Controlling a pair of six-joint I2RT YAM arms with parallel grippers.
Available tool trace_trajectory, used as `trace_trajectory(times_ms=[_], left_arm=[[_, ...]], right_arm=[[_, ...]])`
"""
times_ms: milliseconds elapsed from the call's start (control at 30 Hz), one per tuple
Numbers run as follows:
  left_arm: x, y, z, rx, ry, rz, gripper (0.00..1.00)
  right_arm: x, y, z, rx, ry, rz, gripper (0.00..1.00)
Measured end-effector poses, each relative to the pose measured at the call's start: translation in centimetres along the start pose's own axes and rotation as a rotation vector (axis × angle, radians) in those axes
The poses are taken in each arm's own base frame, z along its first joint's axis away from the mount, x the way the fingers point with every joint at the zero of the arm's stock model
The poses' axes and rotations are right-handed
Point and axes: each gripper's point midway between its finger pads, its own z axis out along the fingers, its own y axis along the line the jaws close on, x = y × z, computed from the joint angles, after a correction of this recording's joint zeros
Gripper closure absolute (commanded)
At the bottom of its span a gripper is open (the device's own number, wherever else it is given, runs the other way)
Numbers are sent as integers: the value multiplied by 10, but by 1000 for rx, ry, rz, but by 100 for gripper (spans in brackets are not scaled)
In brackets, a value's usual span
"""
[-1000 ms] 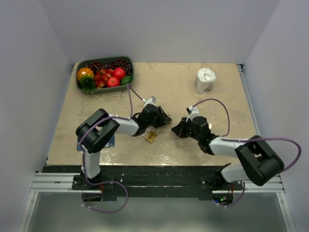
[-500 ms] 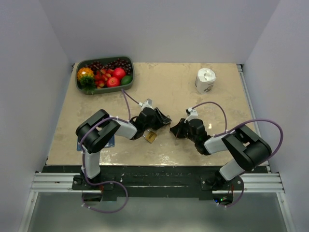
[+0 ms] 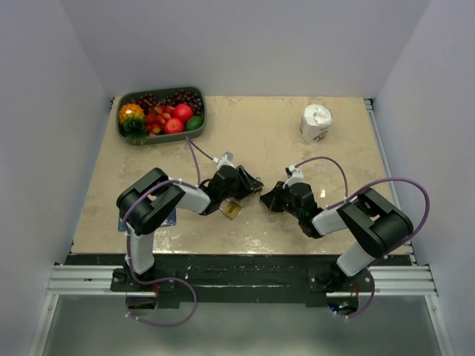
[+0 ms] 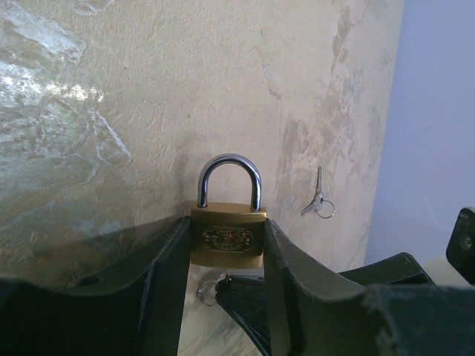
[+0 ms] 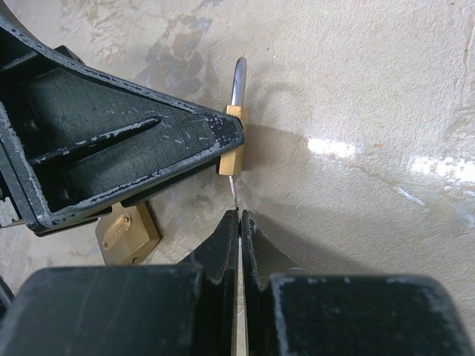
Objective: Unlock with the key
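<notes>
The left claw was clenched on the brass padlock, gripping its body by the two sides with the shackle up and its base just off the worktop. The right claw was pinched tight on the key, whose thin blade stuck out from the fingertips and reached the underside of the lock. Whether the tip had entered the keyway could not be told. The chief risk looked to be misalignment: a blade held slightly off line would likely jam or skid off the brass, and so slender a key could pivot or slip between the fingers under a push or a twist. Turning might also rotate the lock within its grip. A second padlock and spare keys lay nearby.
</notes>
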Motion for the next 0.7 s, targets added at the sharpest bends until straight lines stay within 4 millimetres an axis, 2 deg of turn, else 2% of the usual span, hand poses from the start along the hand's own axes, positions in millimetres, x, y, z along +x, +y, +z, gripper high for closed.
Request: trace_trajectory(times_ms=[700], left_arm=[[-2,5,-6,49,-34,-3,100]], right_arm=[[1,4,3,-14,-10,13,100]])
